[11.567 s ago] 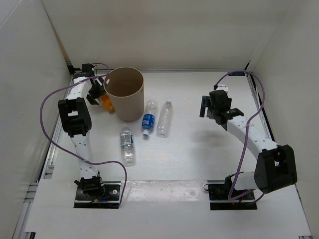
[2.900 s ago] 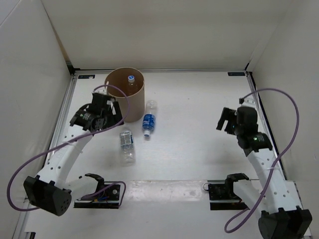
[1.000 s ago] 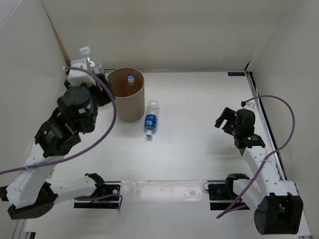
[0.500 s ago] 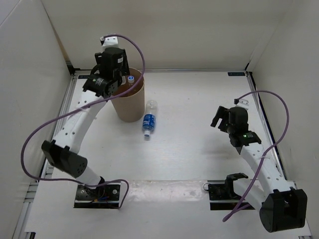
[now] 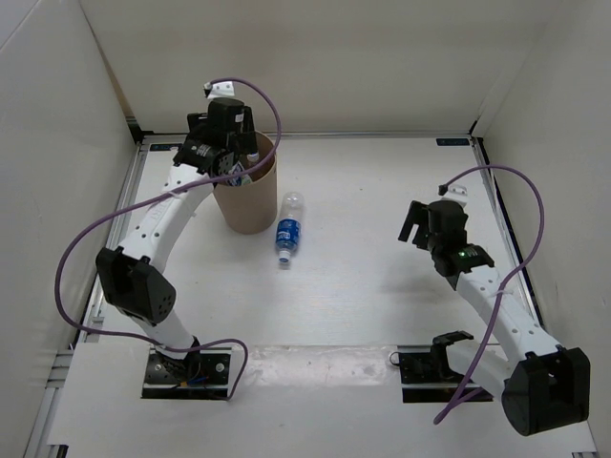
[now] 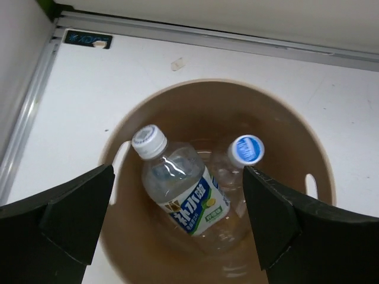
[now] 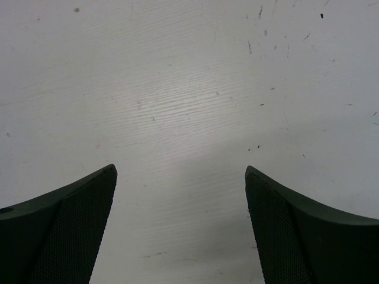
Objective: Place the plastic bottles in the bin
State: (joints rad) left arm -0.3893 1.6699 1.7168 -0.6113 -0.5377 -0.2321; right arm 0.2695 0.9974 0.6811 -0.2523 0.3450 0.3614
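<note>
I'm holding the left tool (image 6: 177, 170) over the bin (image 6: 284, 136), fingers apart, gripping nothing. I'm seeing a white-capped bottle (image 6: 183, 192) and a blue-capped bottle (image 6: 246, 149) inside. The blue-labelled bottle (image 5: 284, 232) is lying on the bench (image 5: 382, 191) just beside the bin, so that one's left. The right tool (image 7: 180, 171) is hanging spread, well apart.

A white tabletop (image 5: 363, 239), faintly grained and flecked with small dark marks, is boxed in by plain white walls (image 5: 305, 67) at the back and both sides. A metal rail (image 6: 29, 100) edges its left side. The light is soft and even.
</note>
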